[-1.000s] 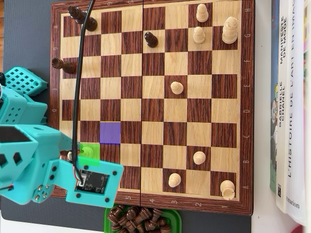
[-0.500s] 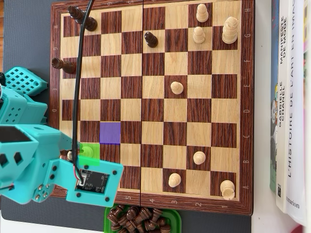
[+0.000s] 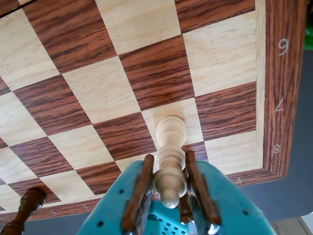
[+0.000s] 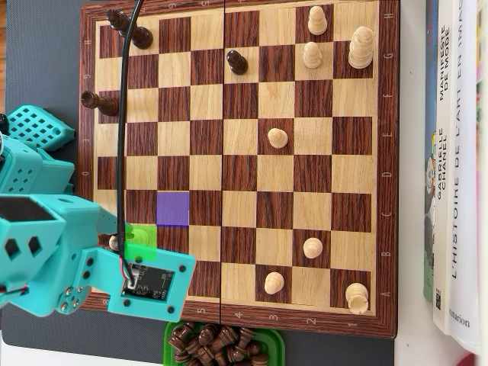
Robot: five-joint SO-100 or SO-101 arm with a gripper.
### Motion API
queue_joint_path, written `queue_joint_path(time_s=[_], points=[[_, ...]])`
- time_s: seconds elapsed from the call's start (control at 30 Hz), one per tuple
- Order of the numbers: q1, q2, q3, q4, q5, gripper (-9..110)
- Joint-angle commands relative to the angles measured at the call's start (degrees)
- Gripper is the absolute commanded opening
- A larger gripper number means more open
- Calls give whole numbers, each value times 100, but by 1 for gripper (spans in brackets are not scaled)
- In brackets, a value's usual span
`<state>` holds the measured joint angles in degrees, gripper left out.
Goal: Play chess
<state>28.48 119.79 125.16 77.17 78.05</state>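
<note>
The claw [image 3: 168, 196] pinches a pale wooden piece [image 3: 170, 159] between its two brown-padded fingers [image 3: 138, 193], gripping it around the upper body just under the rounded head. In the wrist view the piece is a turned, light maple-coloured figure with a wide round base, a narrow ringed stem and a smooth knob on top; its base sits over a light square near the corner of the board [image 3: 146, 73], close to the rim numbers 7 and 8. Whether the base touches the square or hangs just above it cannot be told. In the overhead view the teal arm [image 4: 46, 252] covers the lower left corner of the board [image 4: 385, 168], and only a sliver of the piece [image 4: 113, 243] shows beside a green-tinted square [image 4: 141, 242]; a purple-tinted square [image 4: 172, 209] lies diagonally next to it. Other pale pieces stand on the right half, dark ones near the upper left. A green tray [image 4: 274, 347] of dark pieces lies below the board, and books [image 4: 456, 152] rest on the tabletop at right.
</note>
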Motion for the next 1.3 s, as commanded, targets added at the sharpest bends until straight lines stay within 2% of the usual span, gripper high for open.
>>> queue_joint_path(time_s=[0.0, 0.77, 1.27], points=[[9, 70, -26, -53, -26, 4], [26, 132, -35, -9, -35, 14], [62, 141, -510, 35, -44, 14]])
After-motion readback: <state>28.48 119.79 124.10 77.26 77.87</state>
